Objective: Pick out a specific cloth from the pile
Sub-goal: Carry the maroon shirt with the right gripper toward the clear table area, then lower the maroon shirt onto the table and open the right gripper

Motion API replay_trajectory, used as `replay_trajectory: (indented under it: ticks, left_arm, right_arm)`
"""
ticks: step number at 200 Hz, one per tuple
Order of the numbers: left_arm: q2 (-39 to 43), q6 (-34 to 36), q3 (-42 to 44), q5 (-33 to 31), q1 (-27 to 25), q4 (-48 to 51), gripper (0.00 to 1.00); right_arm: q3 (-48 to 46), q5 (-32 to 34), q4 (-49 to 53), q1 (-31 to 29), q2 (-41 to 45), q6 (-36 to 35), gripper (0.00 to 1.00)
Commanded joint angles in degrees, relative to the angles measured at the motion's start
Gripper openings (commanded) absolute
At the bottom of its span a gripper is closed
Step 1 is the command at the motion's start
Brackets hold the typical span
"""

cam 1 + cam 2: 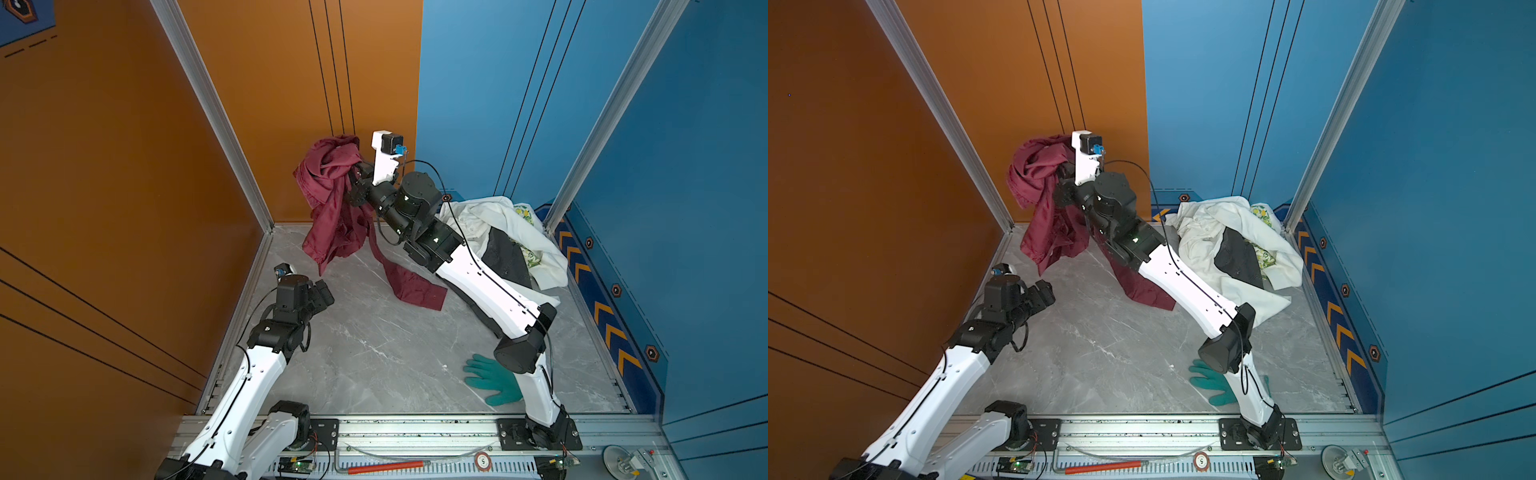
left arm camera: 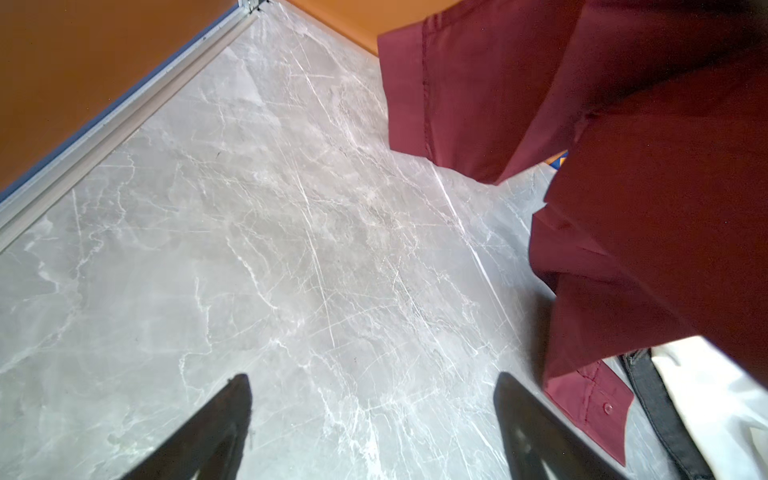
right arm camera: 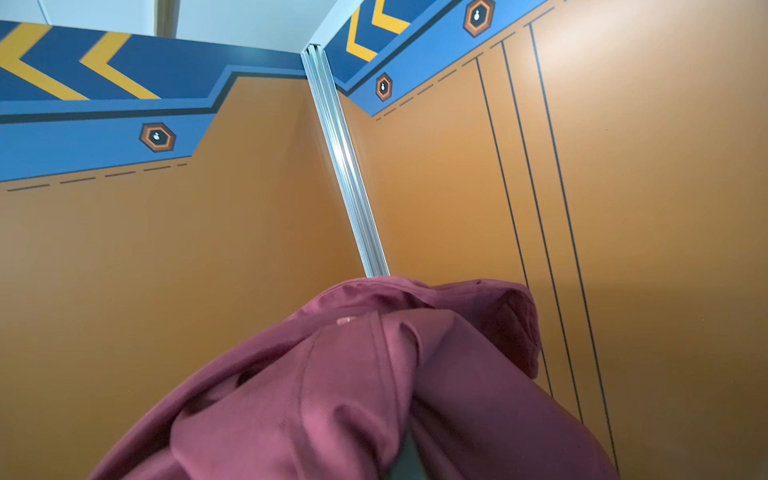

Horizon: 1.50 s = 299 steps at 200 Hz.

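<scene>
1. Holding the cloth (image 1: 332, 195) well up off the worktop (image 1: 374, 353), your right jaws are clamped together on its bunched top, close to the orange wall (image 1: 270, 83). Its folds hide them in the right wrist view.
2. The cloth's lower end trails down, and one sleeve (image 1: 415, 291) lies flat on the worktop beside your right arm (image 1: 482, 282).
3. The pile (image 1: 544, 266) sits in the far right corner: a white garment (image 1: 478, 220) with a dark grey garment (image 1: 507, 253) and a floral piece (image 1: 534, 255) among its folds.
4. Your left jaws stand wide apart, nothing between them, above bare worktop at the left. A buttoned cuff (image 2: 590, 399) of the cloth lies on the worktop well to their right.
5. A teal glove (image 1: 486, 378) lies near the front, by your right arm's base.
</scene>
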<state>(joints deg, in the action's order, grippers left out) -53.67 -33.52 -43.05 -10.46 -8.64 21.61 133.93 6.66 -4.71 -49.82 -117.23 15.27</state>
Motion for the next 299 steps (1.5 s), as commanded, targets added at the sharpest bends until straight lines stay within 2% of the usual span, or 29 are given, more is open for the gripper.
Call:
replay_trajectory:
  ticks: [1, 35, 55, 81, 96, 111, 135, 191, 216, 286, 299]
  left_arm:
    - [-1.7, -0.2, 1.1, 1.4, -0.8, -0.9, 0.91]
    - [-4.9, 0.2, 1.4, 1.0, -3.1, -2.9, 0.91]
    - [-6.8, 0.3, 1.1, 1.0, -4.2, -3.8, 0.90]
    - [-8.7, 1.6, 0.1, 1.0, -5.4, -4.4, 0.90]
    - [-9.3, 2.7, -0.7, 1.1, -5.7, -4.3, 0.91]
    - [-9.3, 3.2, -1.7, 1.3, -5.8, -4.2, 0.91]
    - [-9.1, 3.8, -3.3, 1.4, -5.8, -3.0, 0.90]
    - [-6.4, 6.0, -5.5, 0.5, -4.3, 0.4, 0.91]
    - [-5.6, 6.9, -6.5, 0.8, -3.4, 1.3, 0.91]
    - [-5.7, 9.4, -10.2, -0.1, -1.9, 4.0, 0.91]
    - [-5.8, 9.1, -10.1, 0.4, -1.5, 4.1, 0.91]
  right_arm:
    - [-10.8, 4.0, -7.0, 2.6, 8.2, -0.1, 0.00]
    - [-34.7, 5.2, -10.6, 6.3, 19.0, 3.1, 0.00]
    - [-44.7, 5.5, -10.0, 7.4, 22.1, 4.6, 0.00]
    - [-54.3, 5.1, -9.7, 6.9, 22.3, 6.8, 0.00]
    - [-58.1, 6.8, -8.6, 5.8, 20.8, 8.0, 0.00]
    - [-61.0, 5.7, -8.8, 5.6, 18.2, 10.6, 0.00]
    - [-60.7, 3.1, -6.7, 5.7, 12.6, 14.4, 0.00]
    - [-59.7, 2.9, -0.7, 6.1, 4.3, 26.0, 0.00]
    - [-59.5, 0.3, -2.2, 6.3, 1.0, 30.6, 0.00]
    - [-48.6, -7.8, -6.4, -0.1, -11.6, 35.3, 0.00]
    - [-45.8, -9.2, -7.6, -1.2, -13.4, 35.4, 0.04]
